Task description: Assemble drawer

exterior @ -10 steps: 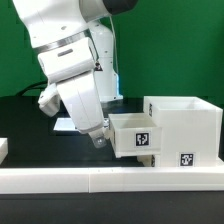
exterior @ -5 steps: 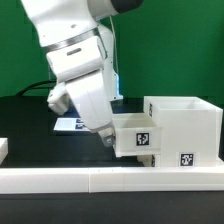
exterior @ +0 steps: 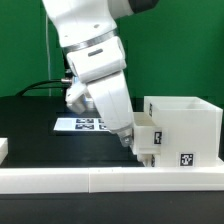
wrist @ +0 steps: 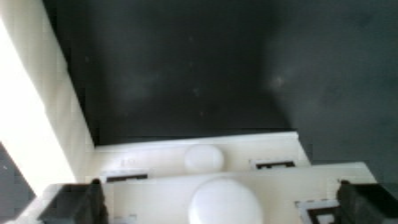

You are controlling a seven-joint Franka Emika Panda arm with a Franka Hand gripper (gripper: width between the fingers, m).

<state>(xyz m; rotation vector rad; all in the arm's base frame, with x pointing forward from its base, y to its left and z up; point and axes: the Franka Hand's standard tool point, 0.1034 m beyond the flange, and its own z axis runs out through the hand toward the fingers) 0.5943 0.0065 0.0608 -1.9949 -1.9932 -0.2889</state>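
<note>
The pincer (exterior: 133,141) sits low at the front face of a tray (exterior: 146,138), which is partly inside the housing (exterior: 184,128) (the big white cube at the exterior view's right). Its fingers are apart: in the exterior view the arm's white body covers them, but in the wrist view two dark finger shapes (wrist: 71,203) show at the frame's corners with white plastic between them. The tray appears to touch the pincer, and its marker face points toward the exterior camera. The coming move likely turns on one relation: the housing lies straight beyond the tray from the pincer, toward the exterior view's right, and the tray's long axis appears to run along that same line into the opening. A push along that axis would probably seat it; a push off axis could jam a corner against the housing wall. Behind the arm, on the black bench (exterior: 30,125), lies the marker board (exterior: 82,124), well apart from the housing. A low white wall (exterior: 60,180) runs along the front edge.
</note>
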